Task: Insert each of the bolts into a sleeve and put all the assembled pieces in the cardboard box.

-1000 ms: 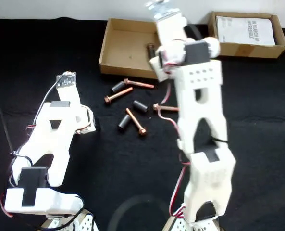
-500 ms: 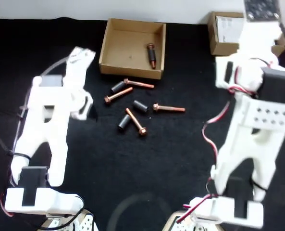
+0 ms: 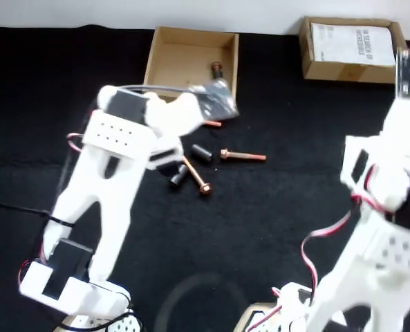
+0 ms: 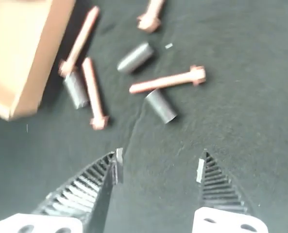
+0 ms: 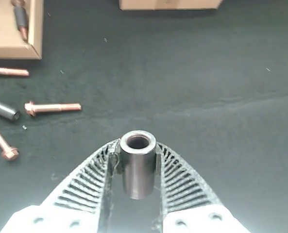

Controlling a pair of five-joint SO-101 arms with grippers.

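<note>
A dark sleeve (image 5: 138,175) is held pinched in the right gripper (image 5: 137,146), the left gripper (image 4: 158,162) is spread above loose bolts (image 4: 168,81) and sleeves (image 4: 160,105) on the black cloth (image 4: 241,116), and one assembled piece (image 3: 216,69) is seen in the cardboard box (image 3: 184,59) beyond.

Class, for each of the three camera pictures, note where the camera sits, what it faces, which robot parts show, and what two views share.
High view: fixed above the table, looking down on cardboard box, loose bolts, left arm, right arm.
Left wrist view: on the left arm's wrist, facing down at bolts and sleeves; left gripper, fingers open, shows.
Right wrist view: on the right wrist, facing across the table; right gripper holds a sleeve.
Shared: all three show the box.
</note>
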